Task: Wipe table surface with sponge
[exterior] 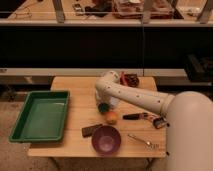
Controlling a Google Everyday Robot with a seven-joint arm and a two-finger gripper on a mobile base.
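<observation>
The teal-green sponge (pixel 103 107) sits on the light tan table surface (pixel 80 92), near its middle. My gripper (pixel 104 101) points down from the end of the white arm and is shut on the sponge, pressing it to the wood. The arm hides most of the gripper. An orange fruit (pixel 110 117) lies right in front of the sponge, touching or almost touching it.
A large green tray (pixel 40 115) fills the table's left side. A dark brown flat block (pixel 91 130) and a purple bowl (pixel 106 140) lie at the front. Dark-handled tools (pixel 136 116), a spoon (pixel 140 141) and a dark red object (pixel 131 79) are on the right.
</observation>
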